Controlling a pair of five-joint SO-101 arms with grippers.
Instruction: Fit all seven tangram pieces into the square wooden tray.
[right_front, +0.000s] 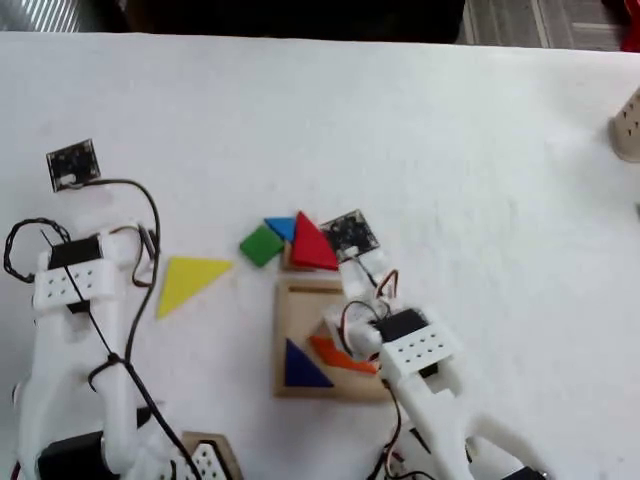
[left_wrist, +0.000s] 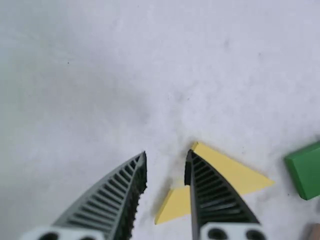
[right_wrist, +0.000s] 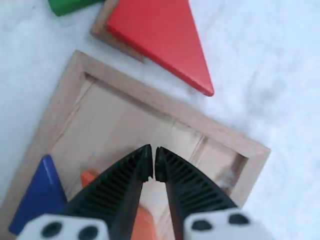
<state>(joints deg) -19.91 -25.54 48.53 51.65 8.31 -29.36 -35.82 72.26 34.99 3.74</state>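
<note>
Table (right_front: 450, 150), left claw (left_wrist: 166, 155) narrowly parted over one yellow triangle (right_front: 188, 280), one green square (right_front: 261, 244), one light-blue piece (right_front: 281, 228), one red triangle (right_front: 312, 245) grouped just beyond one wooden tray (right_front: 281, 340), two pieces inside, blue triangle (right_front: 303, 367) and orange piece (right_front: 340, 353), right claw (right_wrist: 152, 152) pinched together above them.

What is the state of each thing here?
Tray: partly filled.
Dark blue triangle: in tray.
Orange piece: in tray.
Red triangle: outside tray.
Green square: outside tray.
Light blue piece: outside tray.
Yellow triangle: outside tray.
Left pincer: open.
Right pincer: shut, over tray.
</note>
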